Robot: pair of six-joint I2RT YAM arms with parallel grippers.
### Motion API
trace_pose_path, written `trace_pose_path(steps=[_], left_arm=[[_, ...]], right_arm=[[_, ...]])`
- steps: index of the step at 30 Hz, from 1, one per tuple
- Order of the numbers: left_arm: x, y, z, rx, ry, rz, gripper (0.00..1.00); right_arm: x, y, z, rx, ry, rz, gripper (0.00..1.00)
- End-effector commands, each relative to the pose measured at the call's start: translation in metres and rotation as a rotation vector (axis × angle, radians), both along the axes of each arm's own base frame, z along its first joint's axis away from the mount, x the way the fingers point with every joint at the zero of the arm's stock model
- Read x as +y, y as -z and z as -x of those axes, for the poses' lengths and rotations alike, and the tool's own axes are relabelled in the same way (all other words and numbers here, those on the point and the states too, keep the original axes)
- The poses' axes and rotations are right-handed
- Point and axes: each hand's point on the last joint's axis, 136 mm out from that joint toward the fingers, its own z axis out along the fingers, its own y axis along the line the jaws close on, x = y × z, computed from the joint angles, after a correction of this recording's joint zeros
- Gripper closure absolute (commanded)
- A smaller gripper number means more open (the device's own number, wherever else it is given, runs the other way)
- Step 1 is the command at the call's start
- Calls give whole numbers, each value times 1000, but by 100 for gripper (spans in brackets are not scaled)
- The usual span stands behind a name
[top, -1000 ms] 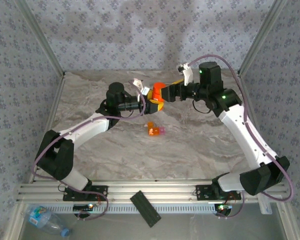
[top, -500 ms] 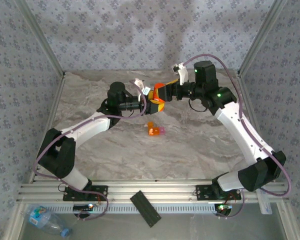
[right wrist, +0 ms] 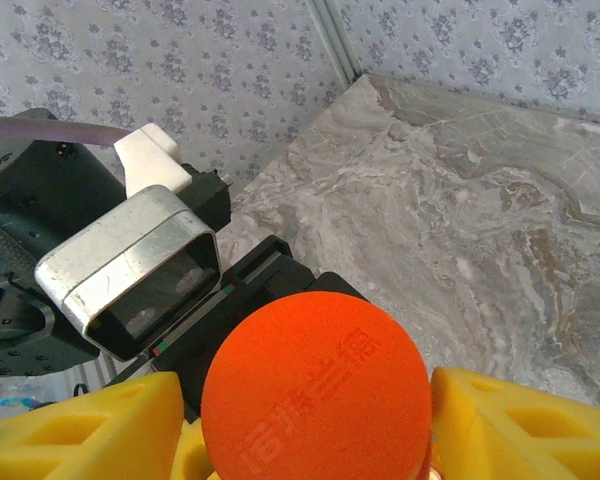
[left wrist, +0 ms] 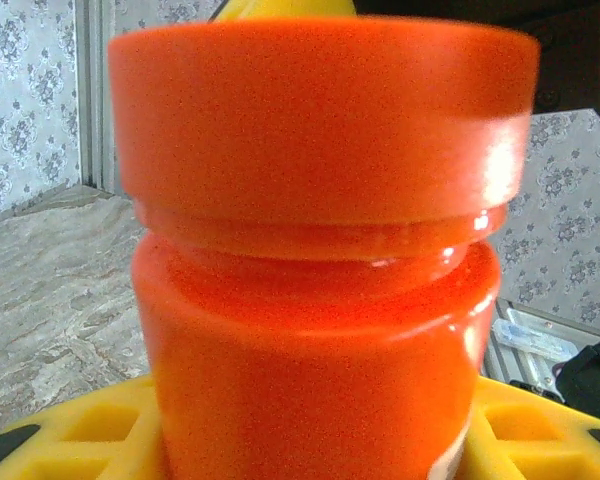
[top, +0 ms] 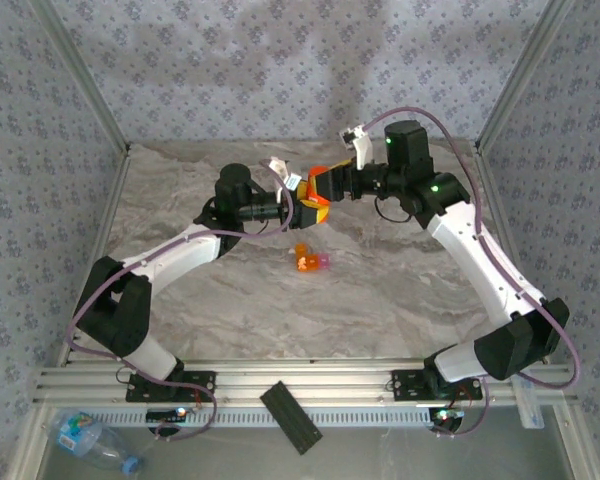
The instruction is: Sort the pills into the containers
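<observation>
- The small orange cylindrical plastic pill bottle (left wrist: 315, 350) sits clamped between the yellow fingers of the left gripper (top: 308, 207), held above the grey marbled table (top: 400, 300).
- The right gripper (top: 325, 184) is closing around the bottle's round orange cap (right wrist: 315, 390), its fingers not yet snug on both sides.
- The tiny orange boxy compartment with a pale pink piece (top: 305, 263) lies on the table nearby, apart from both grippers.

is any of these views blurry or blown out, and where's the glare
Left wrist: the pill bottle sits so close it looks soft, with a white glare streak on the right of its cap; right wrist: the cap top is crisp enough to show its lettering, no hotspot; top external: even diffuse light, faint grey shadow patches on the back wall.
</observation>
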Motion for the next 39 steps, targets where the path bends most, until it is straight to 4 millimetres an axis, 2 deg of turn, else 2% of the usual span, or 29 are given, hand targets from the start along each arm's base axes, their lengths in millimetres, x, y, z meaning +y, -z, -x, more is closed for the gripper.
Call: trace_pose_path(steps=[1,5,10,17,25,33,39], left_arm=[[-4,-28,2,-71,26,50,100],[-4,-28,2,-70,27,49,100],[-5,-27,3,-71,29,46,100],[-4,-20,5,-78,33,-1,100],[-3,-14,7,-87,37,-35,100],[-2,-21,4,-102,13,-22,100],[0,-27,3,-117,-10,-4,100]], right_arm=[[5,-14,3,-24,-24,-23,32],[5,-15,3,-25,-27,-25,34],[7,-14,4,-20,-36,-26,54],[-2,-21,8,-49,-45,-1,68],[-9,-28,17,-126,-72,47,69],[-5,-4,15,-99,-48,110,71],[-4,13,10,-43,12,65,71]])
